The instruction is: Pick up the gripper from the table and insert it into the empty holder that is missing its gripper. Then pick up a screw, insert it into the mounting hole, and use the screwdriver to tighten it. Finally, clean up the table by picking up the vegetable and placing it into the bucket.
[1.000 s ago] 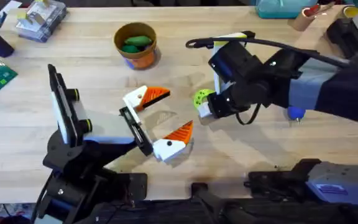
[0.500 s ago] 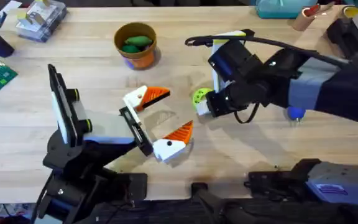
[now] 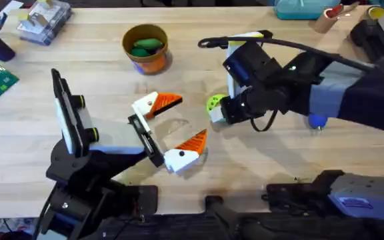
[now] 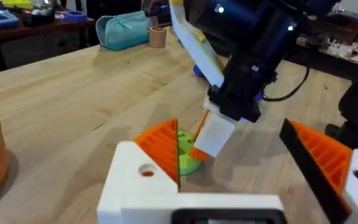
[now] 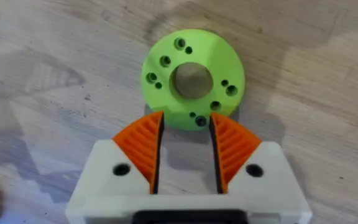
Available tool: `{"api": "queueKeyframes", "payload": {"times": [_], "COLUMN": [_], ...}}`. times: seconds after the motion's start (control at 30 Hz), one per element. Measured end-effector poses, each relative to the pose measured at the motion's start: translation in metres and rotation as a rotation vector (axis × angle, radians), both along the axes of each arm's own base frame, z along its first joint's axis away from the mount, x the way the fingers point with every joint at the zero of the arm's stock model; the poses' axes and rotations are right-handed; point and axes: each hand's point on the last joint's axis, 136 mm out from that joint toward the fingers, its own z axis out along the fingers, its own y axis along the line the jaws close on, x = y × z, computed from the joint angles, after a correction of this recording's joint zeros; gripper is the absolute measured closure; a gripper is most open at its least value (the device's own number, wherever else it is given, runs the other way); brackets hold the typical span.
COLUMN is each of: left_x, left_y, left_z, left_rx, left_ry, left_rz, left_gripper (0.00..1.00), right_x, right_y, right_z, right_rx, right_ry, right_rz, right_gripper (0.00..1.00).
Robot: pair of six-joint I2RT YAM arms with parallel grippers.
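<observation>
Part open just short of the green disc's near edge, right claw (image 5: pixel 186 146) is sitting at the desk (image 3: pixel 99 80); bucket (image 3: pixel 146 48) lying well beyond, toward left claw (image 3: pixel 173 129), which is spread.

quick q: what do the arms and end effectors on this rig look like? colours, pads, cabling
Both arms are black. The right arm has a grey-blue sleeve section and a loose black cable looping over its wrist. Each gripper, left gripper and right gripper, has white printed fingers with round holes and orange ribbed wedge-shaped pads. A black rail joins the left fingers.
</observation>
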Motion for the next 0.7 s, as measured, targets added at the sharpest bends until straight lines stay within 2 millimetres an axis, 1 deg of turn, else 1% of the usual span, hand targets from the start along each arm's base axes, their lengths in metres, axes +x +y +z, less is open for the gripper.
{"api": "queueKeyframes", "payload": {"times": [0.4, 0.47, 0.5, 0.63, 0.7], "left_x": [0.0, 0.0, 0.0, 0.0, 0.0], "left_y": [0.0, 0.0, 0.0, 0.0, 0.0], "left_z": [0.0, 0.0, 0.0, 0.0, 0.0], "left_rx": [0.0, 0.0, 0.0, 0.0, 0.0], "left_ry": [0.0, 0.0, 0.0, 0.0, 0.0], "left_rz": [0.0, 0.0, 0.0, 0.0, 0.0], "left_gripper": [0.009, 0.009, 0.009, 0.009, 0.009], "right_x": [0.0041, 0.0042, 0.0045, 0.0075, 0.0071], "right_y": [-0.0049, -0.0053, -0.0059, -0.0072, -0.0063], "right_z": [-0.0031, -0.004, -0.0045, -0.0053, -0.0054], "right_rx": [-0.033, -0.037, -0.041, -0.053, -0.05], "right_ry": [-0.016, -0.014, -0.016, -0.026, -0.024], "right_rz": [-0.011, -0.011, -0.01, -0.015, -0.011], "right_gripper": [0.544, 0.559, 0.595, 0.847, 0.929]}}
